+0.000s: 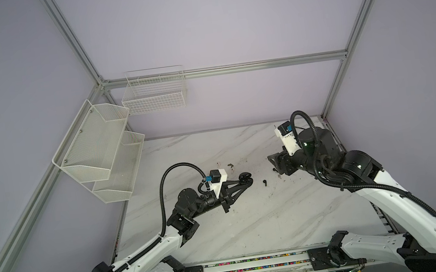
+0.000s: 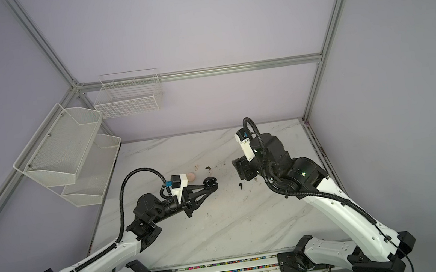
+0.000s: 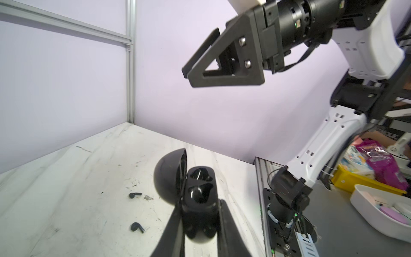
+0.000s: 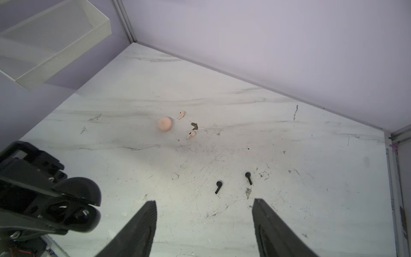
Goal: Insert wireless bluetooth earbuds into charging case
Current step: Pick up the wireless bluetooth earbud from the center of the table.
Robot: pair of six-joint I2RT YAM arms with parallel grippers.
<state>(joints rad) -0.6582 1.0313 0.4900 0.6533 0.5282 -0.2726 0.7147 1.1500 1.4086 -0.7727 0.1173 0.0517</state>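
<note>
The left tool [image 3: 200, 224] is clamped on the black charging case [image 3: 200, 193], with one finger on each side of its lower half. The lid [image 3: 169, 175] of this case stands open and shows two dark sockets.

The right tool [image 4: 204, 201] has its fingers wide apart with nothing between them, and it hangs over the desk [image 4: 311, 211]. Just beyond its fingertips lie one black earbud [image 4: 218, 186] and a second black earbud [image 4: 248, 177]. They are near each other but not touching, and both are outside the case.

Farther out on the desk lies a closed pink charging case [image 4: 164, 124]. Just beside it we see a pink earbud [image 4: 182, 114] and a second pink earbud [image 4: 191, 134], with a brownish speck of debris [image 4: 194, 126] between the two.

In both top views a white mesh shelf [image 1: 93, 153] hangs on the left wall and a wire basket [image 1: 154, 93] on the back wall.

Beyond the desk edge, in the left wrist view, a yellow bin [image 3: 355, 184] holds coloured packets [image 3: 378, 160]. Their print is too blurred for us to read.
</note>
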